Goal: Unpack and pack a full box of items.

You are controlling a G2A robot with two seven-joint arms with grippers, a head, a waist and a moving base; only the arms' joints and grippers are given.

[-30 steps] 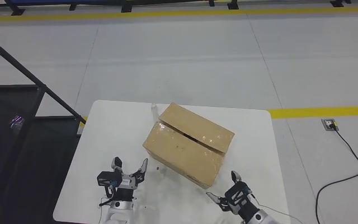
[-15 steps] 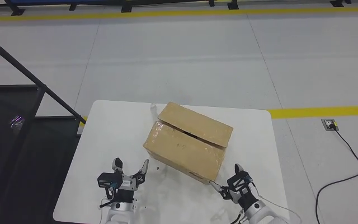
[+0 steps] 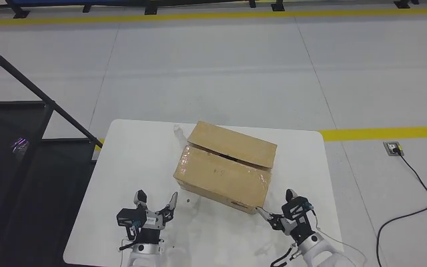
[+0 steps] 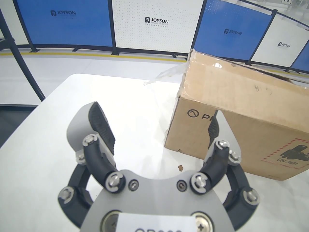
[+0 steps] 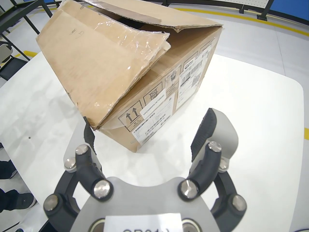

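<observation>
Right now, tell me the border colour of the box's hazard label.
Red and dashed; the hazard label shows best in the left wrist view.

industrial lab hall: blue-white perforated partition panels, yellow floor line, grey floor.

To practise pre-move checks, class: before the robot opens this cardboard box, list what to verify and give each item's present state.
1. Right gripper fingers open: ok.
2. Left gripper fingers open, apart from the cardboard box: ok.
3. Near flap and far flap unsealed, dark gap between them: ok.
4. One right finger touching the near flap's raised corner: cannot tell.
5. Box resting fully on the table: ok.
6. Items inside the box: cannot tell.
</observation>
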